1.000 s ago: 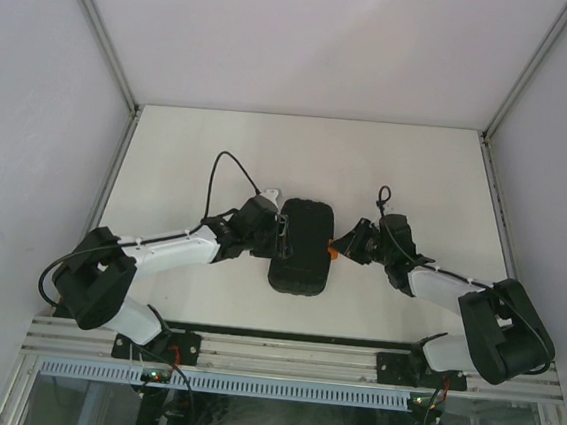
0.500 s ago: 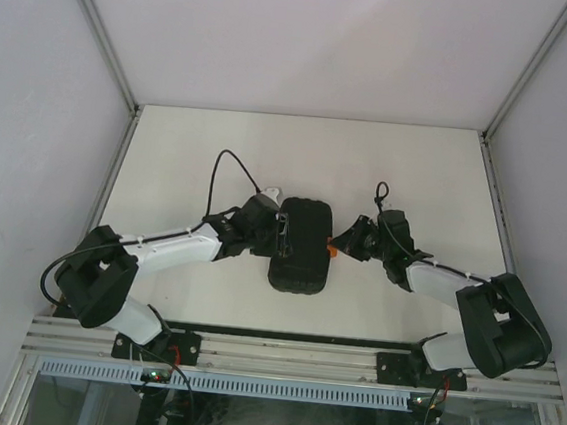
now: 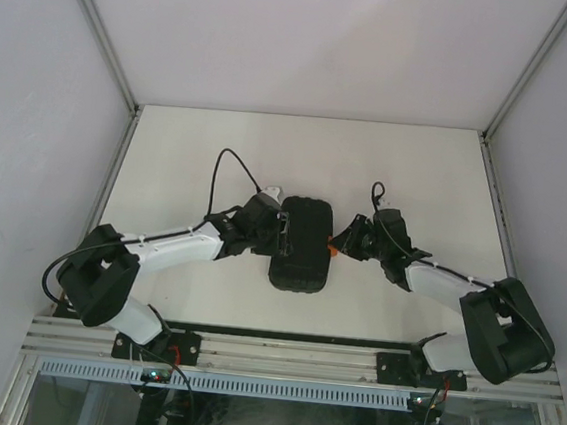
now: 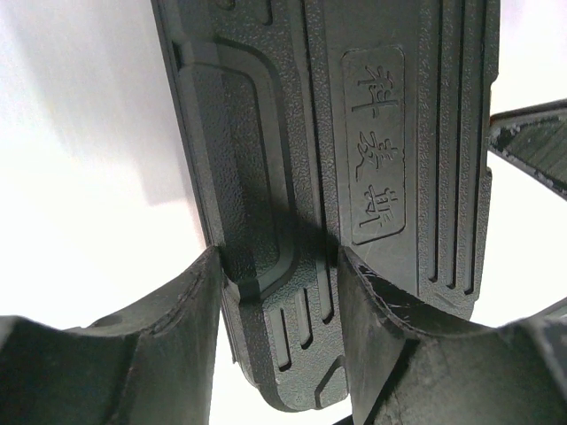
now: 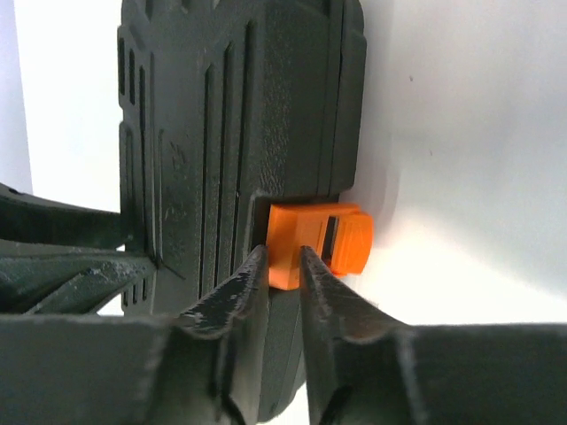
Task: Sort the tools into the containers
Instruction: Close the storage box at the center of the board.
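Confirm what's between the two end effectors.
Only the closed black tool case, per the top view; left end effector clamps its left edge, right end effector pinches its orange latch.

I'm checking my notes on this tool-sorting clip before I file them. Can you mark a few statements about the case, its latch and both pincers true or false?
1. The black rounded-rectangular plastic case is shut. True.
2. The right pincer has an end of the small orange latch between its tips. True.
3. The left pincer hangs clear of the case. False: its fingers straddle a raised ridge at the case's edge and press against it.
4. Screwdrivers lie loose beside the case. False: no loose tool is in view.
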Motion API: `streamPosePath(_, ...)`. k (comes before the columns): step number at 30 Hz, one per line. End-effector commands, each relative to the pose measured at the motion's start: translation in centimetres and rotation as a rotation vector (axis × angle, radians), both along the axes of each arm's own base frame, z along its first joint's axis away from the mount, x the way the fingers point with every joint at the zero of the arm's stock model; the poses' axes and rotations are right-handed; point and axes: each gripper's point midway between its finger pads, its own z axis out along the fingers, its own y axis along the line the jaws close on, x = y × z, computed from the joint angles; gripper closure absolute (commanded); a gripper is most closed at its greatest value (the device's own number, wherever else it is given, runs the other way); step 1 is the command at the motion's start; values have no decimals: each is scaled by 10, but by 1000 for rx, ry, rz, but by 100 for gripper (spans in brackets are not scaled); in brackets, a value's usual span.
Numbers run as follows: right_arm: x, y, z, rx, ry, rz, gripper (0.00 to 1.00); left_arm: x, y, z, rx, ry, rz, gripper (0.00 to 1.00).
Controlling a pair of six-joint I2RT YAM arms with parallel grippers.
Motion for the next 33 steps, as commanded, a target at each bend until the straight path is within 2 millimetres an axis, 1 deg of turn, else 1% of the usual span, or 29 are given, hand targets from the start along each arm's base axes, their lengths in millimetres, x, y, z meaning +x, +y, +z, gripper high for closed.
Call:
streamPosePath(1, -24, 2, 10, -30, 30, 77, 76, -38, 4, -41, 103, 131, -108, 51)
streamPosePath(3, -21, -3, 22, -18, 5, 62, 74, -38, 4, -42, 105, 134, -108, 51)
streamPosePath(6, -18, -11, 31, -12, -13, 44, 73, -39, 5, -43, 100, 143, -90, 51)
streamPosePath(10, -16, -26, 33, -67, -36, -2, 72, -38, 4, -42, 95, 142, -82, 51)
streamPosePath(13, -15, -38, 27, -123, -33, -36, 76, -38, 4, -41, 97, 141, -84, 51)
streamPosePath(18, -13, -61, 7, -245, 9, -109, 85, -38, 5, -41, 99, 140, -81, 51)
streamPosePath(20, -11, -64, 3, -285, 18, -109, 89, -38, 5, -42, 99, 141, -79, 51)
streamPosePath(25, -1, -62, 0, -326, 17, -76, 99, -39, 5, -41, 101, 143, -82, 51)
streamPosePath(33, 13, -45, -7, -336, 34, 3, 100, -38, 5, -40, 100, 141, -80, 51)
